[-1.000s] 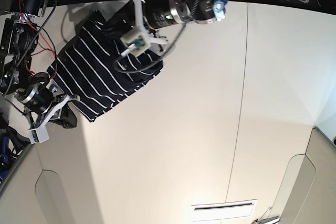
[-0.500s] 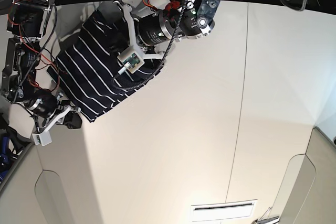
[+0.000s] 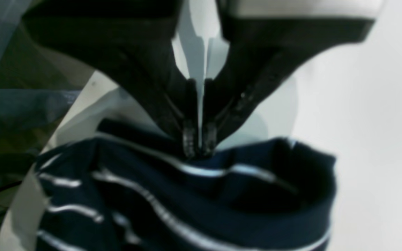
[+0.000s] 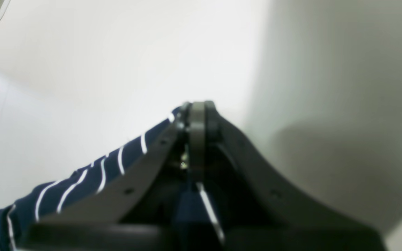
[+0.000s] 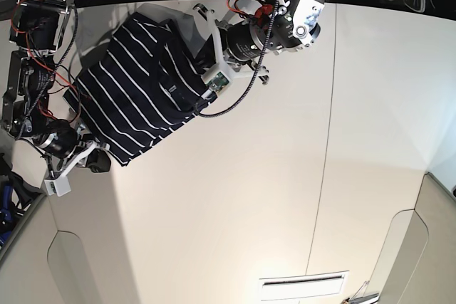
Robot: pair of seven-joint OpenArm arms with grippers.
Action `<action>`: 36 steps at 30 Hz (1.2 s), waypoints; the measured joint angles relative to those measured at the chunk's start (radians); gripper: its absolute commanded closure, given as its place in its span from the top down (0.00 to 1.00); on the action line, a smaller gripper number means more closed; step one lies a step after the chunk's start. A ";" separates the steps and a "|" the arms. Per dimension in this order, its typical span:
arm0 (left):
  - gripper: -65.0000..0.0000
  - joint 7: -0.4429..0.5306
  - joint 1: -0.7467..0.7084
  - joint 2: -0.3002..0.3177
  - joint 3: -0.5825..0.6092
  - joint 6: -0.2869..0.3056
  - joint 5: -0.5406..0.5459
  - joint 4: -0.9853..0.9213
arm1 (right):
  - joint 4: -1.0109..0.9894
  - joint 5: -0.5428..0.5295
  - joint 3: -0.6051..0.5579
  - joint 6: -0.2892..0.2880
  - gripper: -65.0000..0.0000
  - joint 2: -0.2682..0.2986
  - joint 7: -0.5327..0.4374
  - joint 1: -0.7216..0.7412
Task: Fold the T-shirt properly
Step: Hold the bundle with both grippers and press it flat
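A dark navy short-sleeved cloth T-shirt with thin white stripes (image 5: 135, 94) is lying partly folded on a plain white tabletop (image 5: 285, 190), stretched between the two claws. The left arm's black claw (image 3: 199, 144) is pinching an upper fold of the fabric, its two tips pressed together with striped cloth bunching directly below them. The right arm's black claw (image 4: 197, 108) is gripping the shirt's lower corner with its tips closed, the striped cloth trailing away to one side beneath it and bare tabletop lying beyond the tips.
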State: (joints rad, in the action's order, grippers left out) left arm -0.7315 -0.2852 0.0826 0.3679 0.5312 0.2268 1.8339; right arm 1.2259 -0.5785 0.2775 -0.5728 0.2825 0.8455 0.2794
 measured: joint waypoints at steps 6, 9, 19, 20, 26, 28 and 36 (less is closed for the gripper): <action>0.04 -0.032 -0.004 0.005 -0.018 -0.003 0.010 0.079 | 0.000 0.003 0.000 0.000 0.00 0.000 0.003 0.000; 0.04 -0.031 -0.009 0.006 -0.018 -0.011 0.024 0.209 | 0.000 0.012 0.000 0.000 0.00 0.000 0.005 0.000; 0.04 -0.015 -0.082 0.008 0.101 0.053 0.071 0.252 | 0.000 -0.033 0.000 0.000 0.00 0.000 0.011 0.000; 0.04 -0.001 -0.080 -0.001 0.105 0.053 0.070 0.245 | 0.000 -0.036 0.000 0.000 0.00 0.000 0.011 0.000; 0.04 0.014 -0.061 -0.058 0.109 0.054 0.066 0.100 | 0.000 -0.040 0.000 0.000 0.00 -0.002 0.011 0.001; 0.04 0.014 -0.026 -0.061 0.109 0.053 0.066 0.042 | 0.000 -0.039 0.000 0.000 0.00 -0.006 0.011 0.000; 0.04 0.014 0.064 -0.060 0.106 0.050 0.069 -0.119 | 0.000 -0.037 -0.002 0.000 0.00 -0.030 0.023 -0.026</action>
State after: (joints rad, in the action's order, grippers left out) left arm -0.7174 -0.2207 0.0223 0.4740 0.5812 0.2955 1.7145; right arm 1.2255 -0.6155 0.2760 -0.5728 0.2527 0.8684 0.2535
